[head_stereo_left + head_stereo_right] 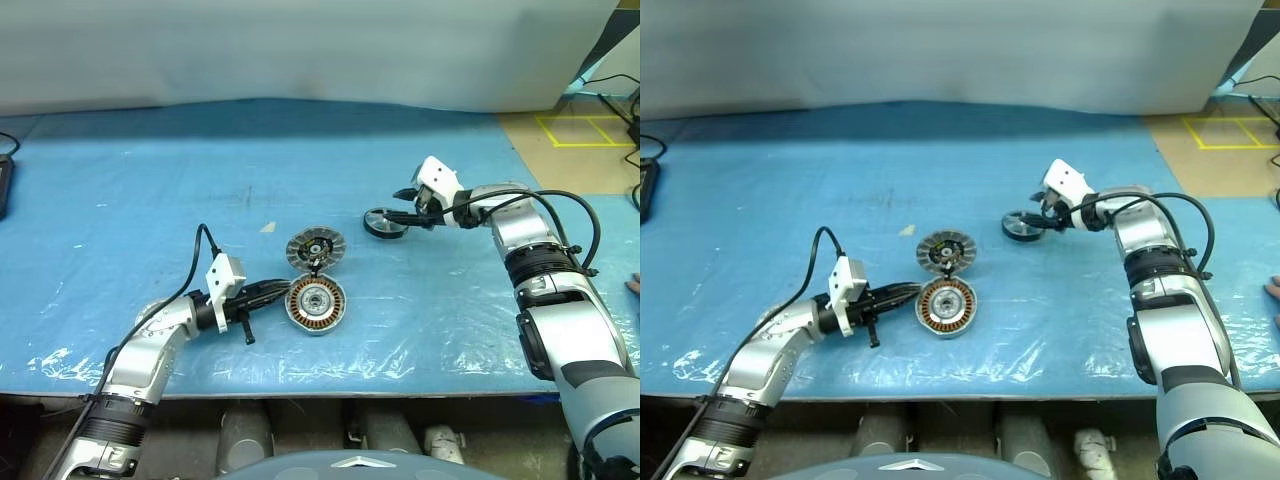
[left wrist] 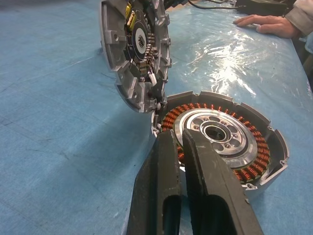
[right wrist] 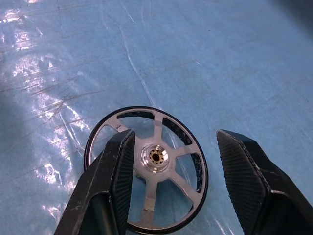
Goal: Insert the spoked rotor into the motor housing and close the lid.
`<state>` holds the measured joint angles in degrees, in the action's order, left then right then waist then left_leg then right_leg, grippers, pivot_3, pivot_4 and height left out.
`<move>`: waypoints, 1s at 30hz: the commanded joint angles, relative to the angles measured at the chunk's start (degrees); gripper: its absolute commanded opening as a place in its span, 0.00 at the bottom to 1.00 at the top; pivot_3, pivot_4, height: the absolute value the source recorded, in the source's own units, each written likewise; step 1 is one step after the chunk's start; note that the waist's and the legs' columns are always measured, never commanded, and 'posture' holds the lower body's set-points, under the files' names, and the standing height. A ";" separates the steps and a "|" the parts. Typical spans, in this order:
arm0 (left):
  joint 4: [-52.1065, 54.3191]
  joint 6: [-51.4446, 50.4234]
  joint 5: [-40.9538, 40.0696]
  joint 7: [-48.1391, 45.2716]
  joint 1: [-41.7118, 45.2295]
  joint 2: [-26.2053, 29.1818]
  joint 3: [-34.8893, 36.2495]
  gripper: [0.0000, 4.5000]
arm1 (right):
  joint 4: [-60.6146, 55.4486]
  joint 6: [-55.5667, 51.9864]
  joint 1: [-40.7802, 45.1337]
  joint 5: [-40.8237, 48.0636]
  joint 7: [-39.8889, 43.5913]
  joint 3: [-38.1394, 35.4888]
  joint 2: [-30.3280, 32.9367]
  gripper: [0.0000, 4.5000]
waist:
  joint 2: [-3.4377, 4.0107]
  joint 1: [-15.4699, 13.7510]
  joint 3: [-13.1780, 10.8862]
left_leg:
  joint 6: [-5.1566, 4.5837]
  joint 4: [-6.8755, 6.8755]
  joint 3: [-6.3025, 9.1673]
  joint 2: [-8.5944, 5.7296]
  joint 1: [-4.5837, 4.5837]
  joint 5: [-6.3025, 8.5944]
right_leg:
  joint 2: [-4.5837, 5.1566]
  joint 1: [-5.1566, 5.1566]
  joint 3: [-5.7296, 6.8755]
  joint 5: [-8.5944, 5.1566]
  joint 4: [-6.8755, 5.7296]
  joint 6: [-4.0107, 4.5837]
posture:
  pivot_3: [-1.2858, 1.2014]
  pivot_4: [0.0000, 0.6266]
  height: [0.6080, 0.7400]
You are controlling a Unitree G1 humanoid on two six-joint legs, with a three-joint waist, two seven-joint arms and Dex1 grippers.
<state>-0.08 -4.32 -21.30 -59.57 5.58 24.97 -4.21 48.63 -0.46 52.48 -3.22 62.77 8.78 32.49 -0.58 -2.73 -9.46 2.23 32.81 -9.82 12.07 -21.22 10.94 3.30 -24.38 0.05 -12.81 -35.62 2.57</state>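
Lying flat on the blue table cover [image 1: 150, 180], well apart from the motor housing [image 1: 316, 304] and on its far right side, the spoked rotor [image 3: 146, 169] is seen as a dark-rimmed wheel with thin silvery spokes meeting a small shiny hub. It is judged stiff, fairly light and slippery at its smooth rim, so a hold across the rim is advised, not on the spokes. The right gripper [image 3: 178, 171] is held open over it, one finger above the wheel, nothing grasped. The lid [image 1: 315, 247] is propped upright just behind the housing. The left gripper [image 2: 188, 161], fingers closed, is set at the housing's left rim.
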 commanded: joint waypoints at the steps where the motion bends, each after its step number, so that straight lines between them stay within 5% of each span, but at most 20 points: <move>1: 1.09 0.55 -0.31 0.05 -0.74 0.11 0.20 0.07 | -3.58 -0.85 -1.02 0.13 0.75 0.25 0.12 0.61 | 0.00 -0.02 0.00 | 0.00 0.00 0.00 0.00 0.00 0.00 | 0.00 0.00 0.00 0.00 0.00 0.00 | 0.52 0.24 1.00; 27: 1.26 0.76 -0.09 0.84 -1.23 -0.03 0.27 0.07 | -6.05 -4.06 -5.54 -2.67 0.33 2.47 0.25 0.61 | 0.01 -0.01 -0.01 | 0.00 -0.05 -0.01 0.00 0.01 0.00 | -0.01 0.00 -0.01 0.00 0.06 0.00 | 0.52 0.24 1.00; 30: 1.26 0.80 0.01 0.88 -1.27 0.06 0.26 0.07 | -5.70 -3.78 -5.79 -2.96 0.42 2.74 0.42 0.49 | 0.00 0.00 -0.01 | 0.01 -0.05 -0.01 0.00 0.02 0.00 | -0.01 0.00 -0.01 0.00 0.06 0.00 | 0.52 0.24 1.00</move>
<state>-0.05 -4.32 -21.25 -58.76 4.33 24.87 -4.19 43.20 -4.17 47.67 -5.61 63.01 10.88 32.52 -0.58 -2.72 -9.47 2.23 32.76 -9.83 12.08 -21.18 10.94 3.29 -24.37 0.04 -12.81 -35.56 2.57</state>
